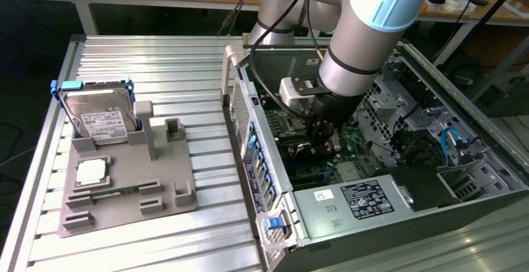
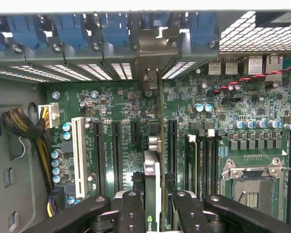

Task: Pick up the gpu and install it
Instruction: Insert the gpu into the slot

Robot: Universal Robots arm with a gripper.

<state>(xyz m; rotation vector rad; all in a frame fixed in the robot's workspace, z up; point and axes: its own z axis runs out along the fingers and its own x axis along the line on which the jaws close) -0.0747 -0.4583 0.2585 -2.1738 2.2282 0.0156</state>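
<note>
Inside the open PC case (image 1: 388, 213), your gripper (image 1: 323, 140) sits low over the green motherboard (image 2: 223, 131). Fingers (image 2: 131, 211) are narrow, clamped on the gpu (image 2: 153, 177), 1 finger per side. Card stands edge-on and upright, among the black expansion slots (image 2: 116, 155), its length running toward the rear slot openings. Can't tell if it's seated. Out on the desk (image 1: 165, 61), the grey holder (image 1: 165, 179) has the hard drive (image 1: 101, 122) upright and the memory stick (image 1: 116, 191) flat.
</note>
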